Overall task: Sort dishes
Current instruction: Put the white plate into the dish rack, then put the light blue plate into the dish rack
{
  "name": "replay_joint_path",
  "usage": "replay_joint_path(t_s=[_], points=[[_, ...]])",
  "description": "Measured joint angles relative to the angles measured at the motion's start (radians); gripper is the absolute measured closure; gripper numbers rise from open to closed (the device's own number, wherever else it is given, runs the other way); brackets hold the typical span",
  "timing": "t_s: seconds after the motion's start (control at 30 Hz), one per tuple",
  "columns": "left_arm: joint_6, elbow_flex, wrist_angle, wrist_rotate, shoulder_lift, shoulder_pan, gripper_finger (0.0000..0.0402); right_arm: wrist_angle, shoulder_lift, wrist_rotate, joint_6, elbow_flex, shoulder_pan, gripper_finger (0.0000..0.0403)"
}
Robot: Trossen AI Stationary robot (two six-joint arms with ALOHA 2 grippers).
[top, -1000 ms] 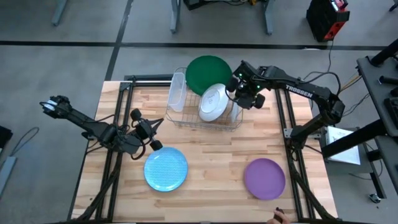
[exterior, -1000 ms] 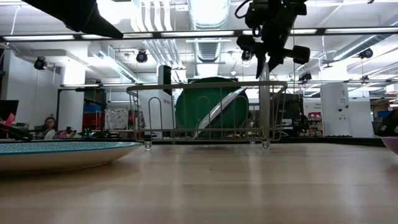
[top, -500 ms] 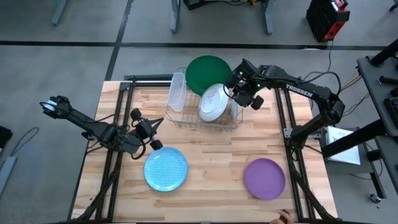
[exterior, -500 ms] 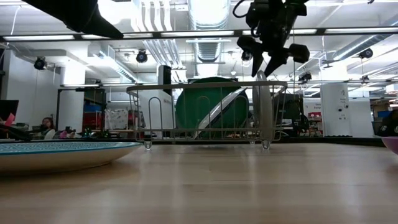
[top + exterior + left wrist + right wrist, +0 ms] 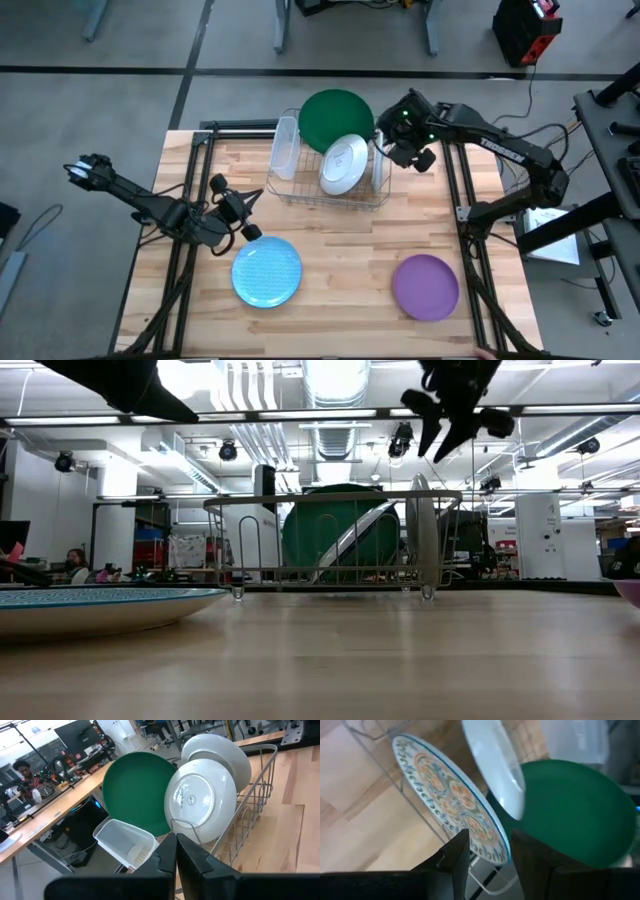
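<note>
A wire rack [image 5: 330, 190] at the table's far middle holds a dark green plate [image 5: 335, 118], a white-backed plate [image 5: 343, 165] leaning on it, and a patterned plate [image 5: 445, 790] standing on edge in the rack's right end [image 5: 424, 535]. On the table lie a blue plate [image 5: 267, 271] and a purple plate [image 5: 425, 286]. My right gripper [image 5: 447, 428] hangs open above the patterned plate's rim, clear of it. My left gripper [image 5: 255, 196] is shut left of the rack, above the blue plate's far side, holding nothing [image 5: 176, 851].
A clear plastic tub [image 5: 285, 148] hangs on the rack's left end. Bare wood lies between the blue and purple plates and along the near edge. People sit at desks beyond the table [image 5: 78, 563].
My right gripper has opened and let go of the patterned plate, then risen and drawn back toward the table's right edge. The plate stays upright on its edge in the rack's right end.
</note>
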Motion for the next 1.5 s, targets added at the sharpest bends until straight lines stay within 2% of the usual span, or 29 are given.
replay_joint_path(t_s=[0.13,0.27,0.33,0.47,0.57,0.7,0.87,1.07,1.23,1.4,1.5], points=[[0.01,0.0,-0.001,0.001,0.0,0.0,0.0401,0.012,-0.068,0.002,0.065,0.0,0.0,0.0284],[0.029,0.0,-0.008,0.065,0.0,0.0,0.0401,0.095,-0.126,-0.002,0.278,0.0,0.007,0.03],[0.044,0.0,-0.008,0.132,0.0,0.0,0.0401,0.173,-0.147,-0.033,0.472,0.0,0.007,0.031],[0.069,0.0,-0.035,0.33,-0.001,0.0,0.0402,0.366,-0.171,-0.064,1.108,0.001,0.007,0.0331],[0.04,0.004,-0.096,0.467,-0.001,0.0,0.0402,0.403,-0.174,-0.08,1.351,-0.008,0.009,0.0346],[-0.041,0.006,-0.218,0.611,-0.002,0.0,0.0402,0.405,-0.162,-0.079,1.534,-0.067,0.075,0.0367],[-0.135,0.003,-0.332,0.796,-0.002,-0.001,0.0402,0.442,-0.163,-0.074,1.695,-0.171,0.241,0.0384],[-0.169,-0.056,-0.33,0.968,0.01,-0.001,0.0402,0.687,-0.145,-0.072,1.897,-0.338,0.46,0.039],[-0.235,-0.152,-0.272,1.016,0.042,-0.004,0.0402,0.871,-0.088,0.005,2.078,-0.463,0.608,0.039],[-0.315,-0.182,-0.218,1.024,0.106,-0.008,0.0402,0.918,0.025,0.125,2.252,-0.501,0.694,0.039],[-0.335,-0.183,-0.216,1.026,0.154,-0.013,0.0402,0.953,0.113,0.137,2.322,-0.505,0.724,0.0389]])
